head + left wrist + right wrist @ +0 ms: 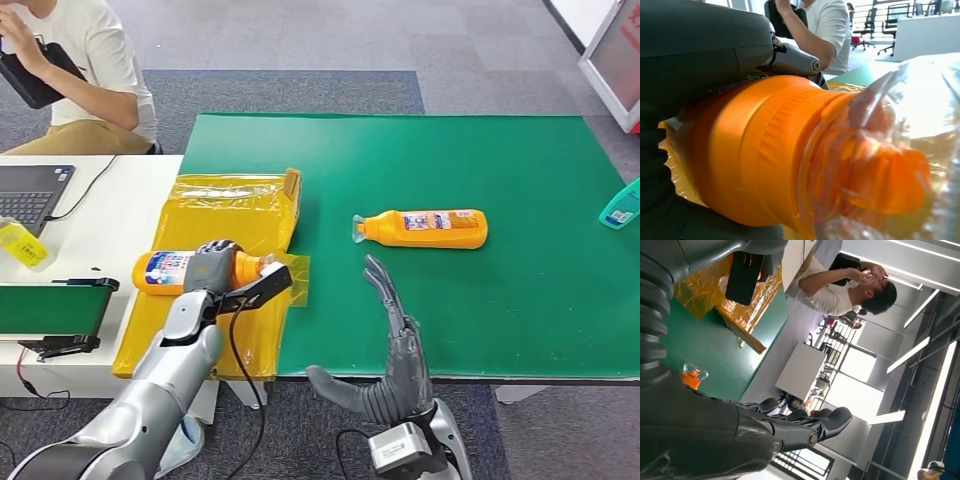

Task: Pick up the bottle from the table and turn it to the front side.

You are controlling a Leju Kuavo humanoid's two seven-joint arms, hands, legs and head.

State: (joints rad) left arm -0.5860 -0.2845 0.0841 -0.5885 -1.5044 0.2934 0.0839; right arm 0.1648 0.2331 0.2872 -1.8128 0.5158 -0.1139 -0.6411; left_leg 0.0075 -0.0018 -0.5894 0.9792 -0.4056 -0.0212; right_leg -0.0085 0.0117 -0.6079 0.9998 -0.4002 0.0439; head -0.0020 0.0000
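Over at the left side of the green-covered worktop (pixel 468 310), the robot's left hand (pixel 209 266) lies across an orange plastic bottle with a blue-and-white label (pixel 162 271), its dark fingers (pixel 215 249) curled over the body just behind the neck, so the hand grips it. That bottle lies on its side on a crinkled yellow plastic sheet (pixel 219 215), its cap end toward the middle of the worktop and its base toward the white desk (pixel 124 215) beside it. In the left wrist view the orange ribbed shoulder and the clear cap (pixel 881 165) of the bottle fill most of the picture, with the grey hand cover pressed along the top of it. A second orange plastic bottle with a clear cap (pixel 423 228) lies on its side well apart, on bare green near the middle of the worktop, cap toward the left hand. The right hand (pixel 396 355) hovers at the near edge of the worktop, holding nothing, its fingers (pixel 383 285) stretched forward close together and the thumb jutting out to the side. A teal bottle (pixel 623 206) lies at the far right edge. On the white desk sit a laptop (pixel 32 192) and a small green-surfaced conveyor (pixel 53 310). A person in a white shirt (pixel 90 65) sits behind the desk.
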